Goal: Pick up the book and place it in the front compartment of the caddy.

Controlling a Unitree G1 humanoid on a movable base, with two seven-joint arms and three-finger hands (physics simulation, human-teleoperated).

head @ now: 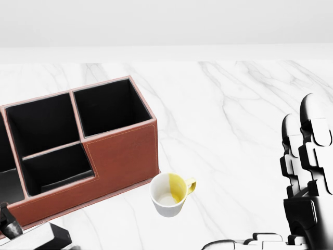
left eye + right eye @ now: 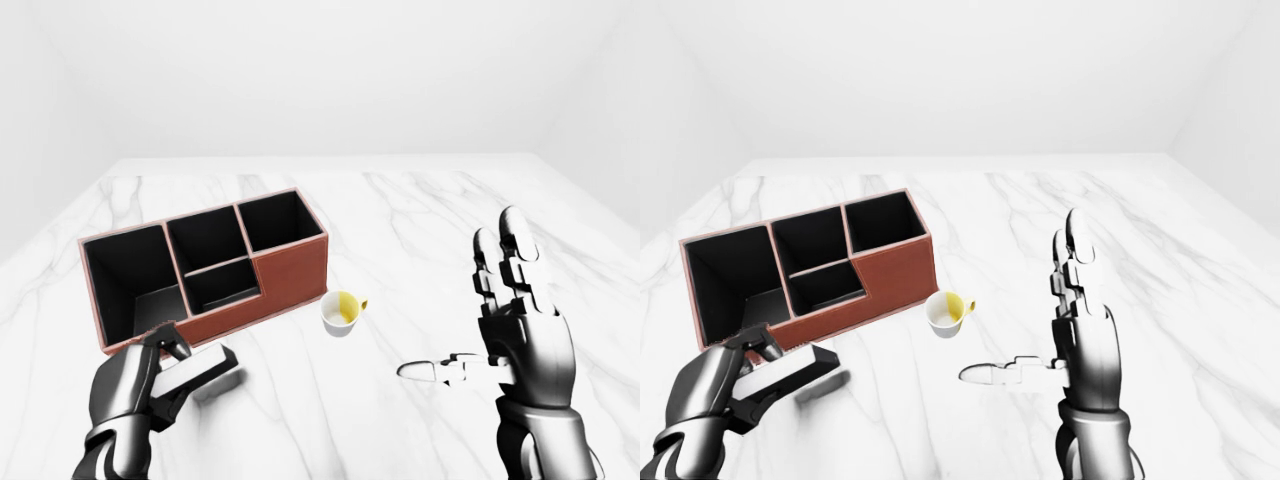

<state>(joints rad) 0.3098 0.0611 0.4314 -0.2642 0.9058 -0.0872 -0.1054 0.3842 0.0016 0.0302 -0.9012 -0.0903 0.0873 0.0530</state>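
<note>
The caddy (image 2: pixel 292 268) is a red-brown box with black compartments, lying at the left of the left-eye view on the marble table (image 2: pixel 420 210). The book (image 2: pixel 207 367), dark-covered with white page edges, is in my left hand (image 2: pixel 160 372). The fingers close round it at the bottom left, just below the caddy's near wall and a little above the table. A corner of the book shows in the head view (image 1: pixel 48 237). My right hand (image 2: pixel 462 300) is open and empty at the right, with fingers upright and thumb pointing left.
A white mug (image 2: pixel 341 312) with a yellow inside and handle stands just right of the caddy's tall end, between the two hands. The table stretches away to the top and right of the view, against white walls.
</note>
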